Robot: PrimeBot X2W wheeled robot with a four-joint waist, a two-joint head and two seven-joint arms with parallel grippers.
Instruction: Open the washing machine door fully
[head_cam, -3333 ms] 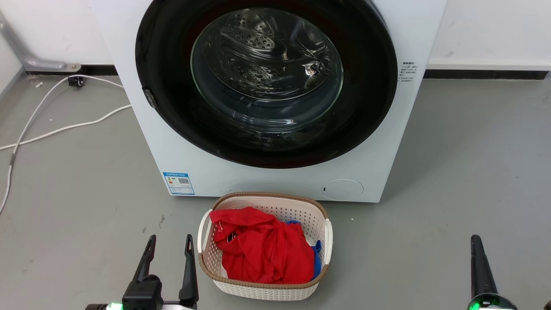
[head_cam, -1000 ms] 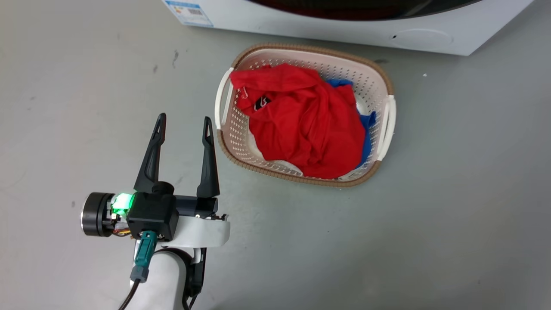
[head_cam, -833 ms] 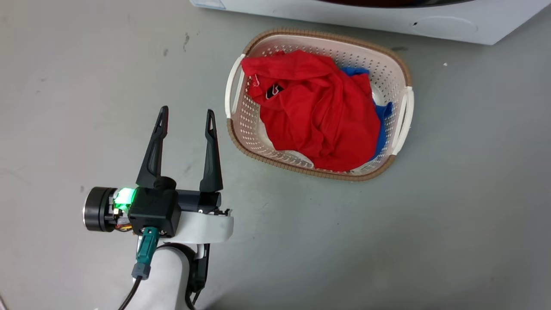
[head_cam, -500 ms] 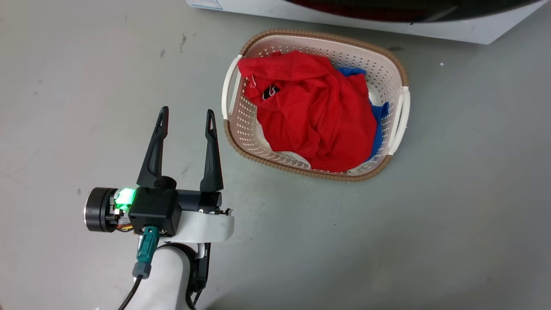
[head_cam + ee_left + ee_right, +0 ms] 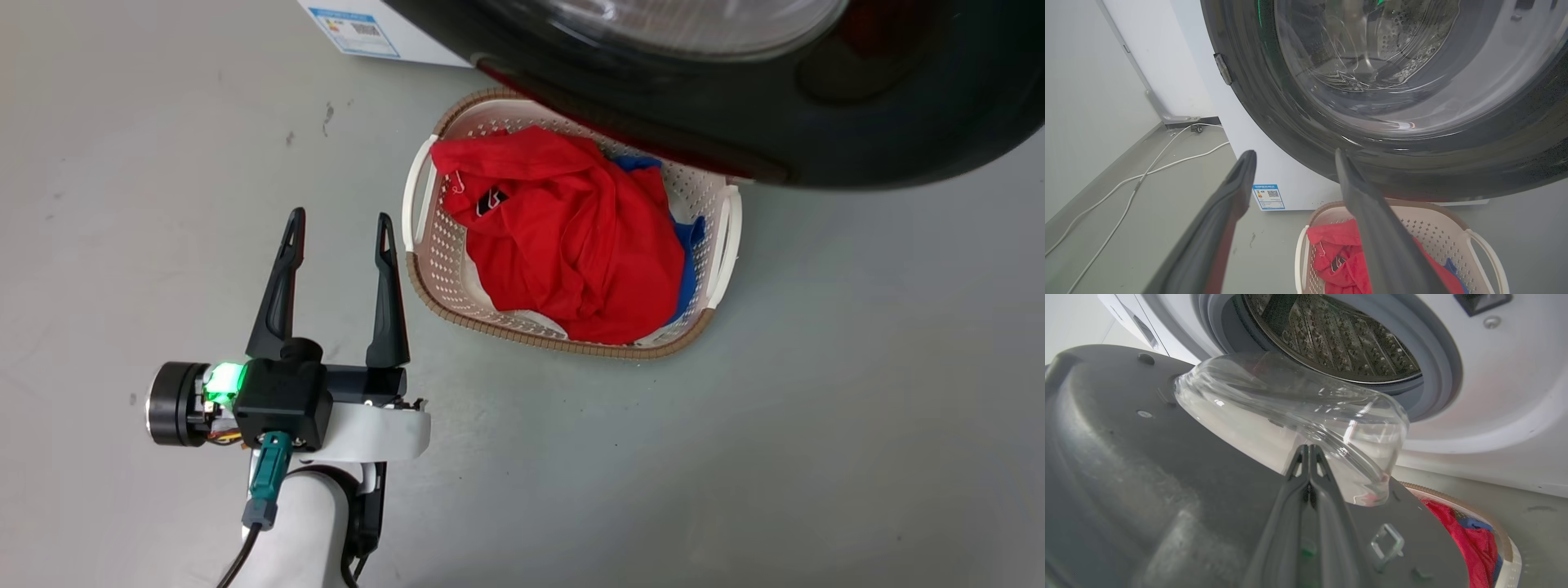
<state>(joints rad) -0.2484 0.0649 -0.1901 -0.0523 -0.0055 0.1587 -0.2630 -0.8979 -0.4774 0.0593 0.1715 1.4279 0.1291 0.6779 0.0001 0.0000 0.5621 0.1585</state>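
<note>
The washing machine (image 5: 1494, 396) stands white and square on the grey floor (image 5: 816, 449). Its steel drum (image 5: 1331, 339) and grey-blue gasket (image 5: 1437, 363) are laid bare in the right wrist view. The washing machine door (image 5: 816, 122) is swung out from the front but not all the way round. In the head view its glossy black rim hangs over the far end of the basket (image 5: 424, 269). In the right wrist view its dark inner face and bulging glass bowl fill the foreground.

The cream basket sits on the floor just in front of the machine. A red cloth (image 5: 571, 245) is heaped in it, with a bit of blue cloth (image 5: 690, 237) at the right side.

The left claw (image 5: 339, 216) hangs above the floor just left of the basket. Its fingers are spread wide, holding nothing and touching nothing. In its own wrist view they point at the door's outer rim.

The right claw (image 5: 1309, 448) has its two fingers pressed together with nothing between them. They run along the door's inner face, tips at the foot of the glass bowl. Whether they press on the door I cannot tell.

A small blue label (image 5: 355, 20) sits low on the machine's front.
</note>
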